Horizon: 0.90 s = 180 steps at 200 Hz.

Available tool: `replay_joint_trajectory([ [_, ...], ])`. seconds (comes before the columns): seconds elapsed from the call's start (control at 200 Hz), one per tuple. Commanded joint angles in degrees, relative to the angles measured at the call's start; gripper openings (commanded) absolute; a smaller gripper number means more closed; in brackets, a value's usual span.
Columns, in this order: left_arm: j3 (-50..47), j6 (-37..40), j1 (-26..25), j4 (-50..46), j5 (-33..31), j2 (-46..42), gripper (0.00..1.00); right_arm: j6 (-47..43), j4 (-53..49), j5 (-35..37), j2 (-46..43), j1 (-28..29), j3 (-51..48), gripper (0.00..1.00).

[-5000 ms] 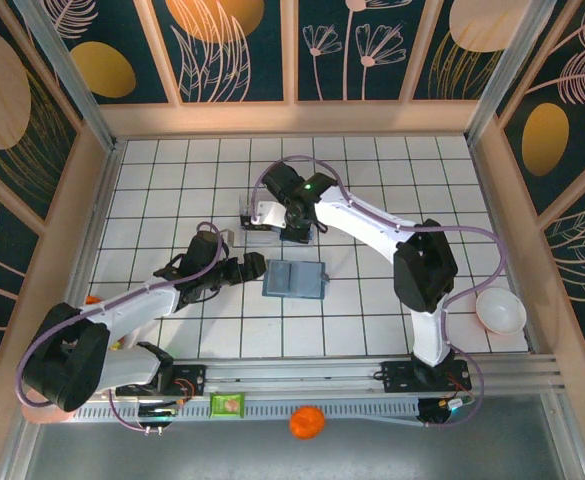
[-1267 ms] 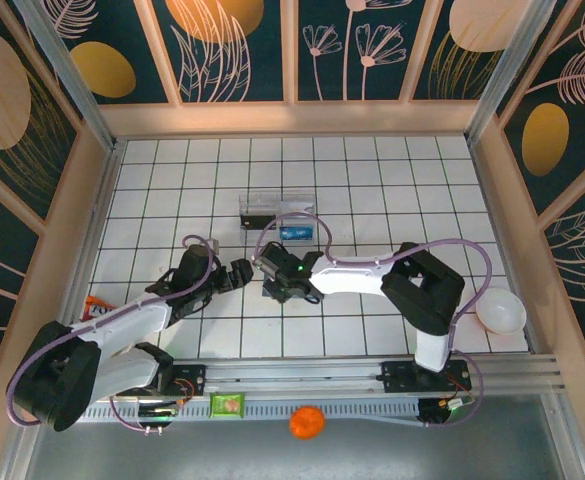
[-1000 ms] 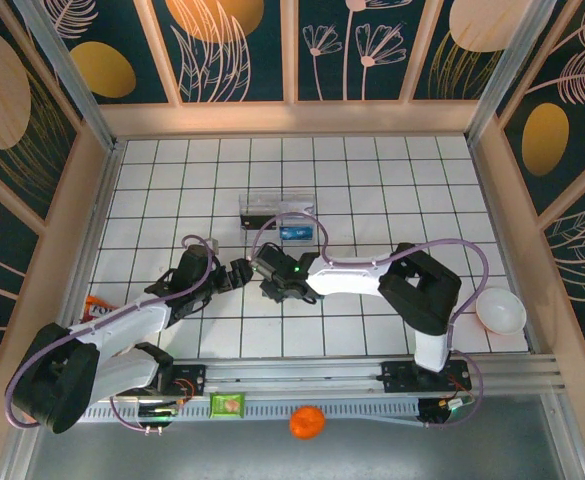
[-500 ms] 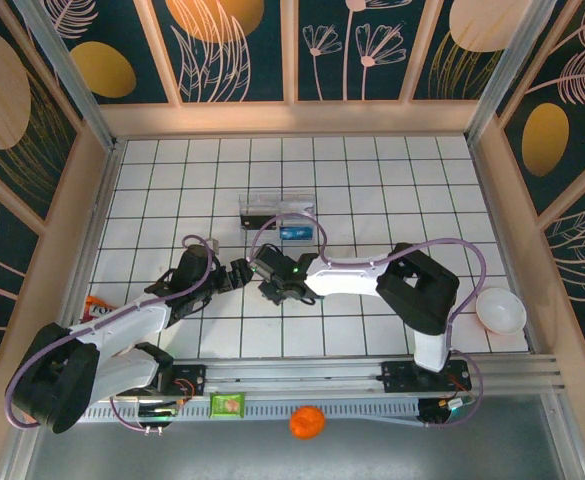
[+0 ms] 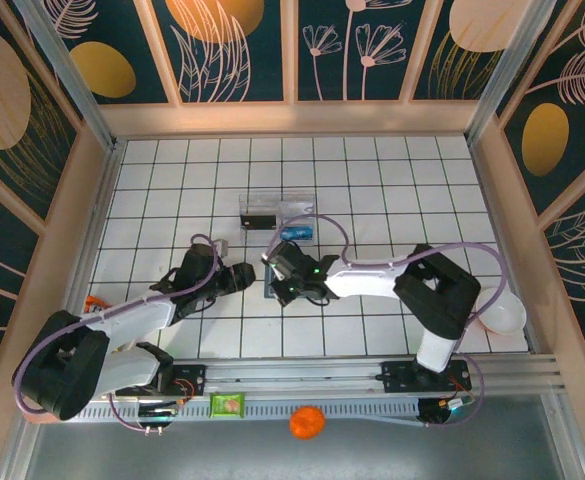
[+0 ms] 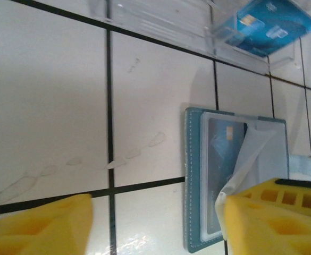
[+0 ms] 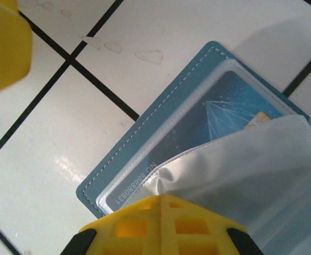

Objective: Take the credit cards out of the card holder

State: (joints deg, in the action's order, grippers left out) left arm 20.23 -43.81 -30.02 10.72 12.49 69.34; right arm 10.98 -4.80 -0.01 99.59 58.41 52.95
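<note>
The teal card holder (image 5: pixel 270 292) (image 6: pixel 193 175) (image 7: pixel 144 127) lies open on the tiled floor. A dark blue credit card (image 7: pixel 219 119) (image 6: pixel 221 159) sits in it under a clear sleeve (image 7: pixel 251 164). My right gripper (image 5: pixel 285 282) (image 7: pixel 161 197) is shut on that sleeve's corner and has it puckered and lifted. To the holder's left, my left gripper (image 5: pixel 243 277) (image 6: pixel 158 223) is open; one of its fingers (image 6: pixel 275 220) overlaps the holder's near end, the other stands over bare tile. A bright blue credit card (image 5: pixel 295 232) (image 6: pixel 267 26) lies in the clear tray (image 5: pixel 262 207) (image 6: pixel 155 21).
The clear tray stands one tile beyond the holder. A white bowl (image 5: pixel 500 310) sits at the right wall. An orange ball (image 5: pixel 307 422) and a green packet (image 5: pixel 228 404) lie on the near rail. Wooden walls close in the floor.
The right gripper has shut on the sleeve and shifted slightly right. The left gripper's jaws have narrowed. Five seconds ago the right gripper was up at the tray.
</note>
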Motion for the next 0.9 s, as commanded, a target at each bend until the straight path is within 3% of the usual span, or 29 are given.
replay_joint_trajectory([
  [0.0, 0.8, -0.3, -1.8, 4.5, 3.0, 2.6, 0.54, 3.0, 7.1, -8.0, -4.3, -2.4, -3.4, 0.00],
  [0.165, 3.3, -1.3, -5.4, 7.5, 4.1, 7.9, 0.37, 3.9, 9.2, -9.6, -5.6, -3.1, -5.2, 0.00],
  [0.365, 5.3, -1.4, -6.5, 8.7, 5.0, 10.5, 0.20, 4.7, 10.4, -10.8, -6.0, -3.0, -6.1, 0.00],
  [0.515, 6.3, -2.0, -6.8, 7.3, 4.6, 12.4, 0.00, 4.3, 10.2, -10.2, -6.4, -3.1, -6.2, 0.00],
  [0.896, 7.6, -2.9, -7.7, 7.0, 6.9, 16.4, 0.00, 4.5, 10.8, -10.3, -6.1, -3.1, -6.5, 0.00],
])
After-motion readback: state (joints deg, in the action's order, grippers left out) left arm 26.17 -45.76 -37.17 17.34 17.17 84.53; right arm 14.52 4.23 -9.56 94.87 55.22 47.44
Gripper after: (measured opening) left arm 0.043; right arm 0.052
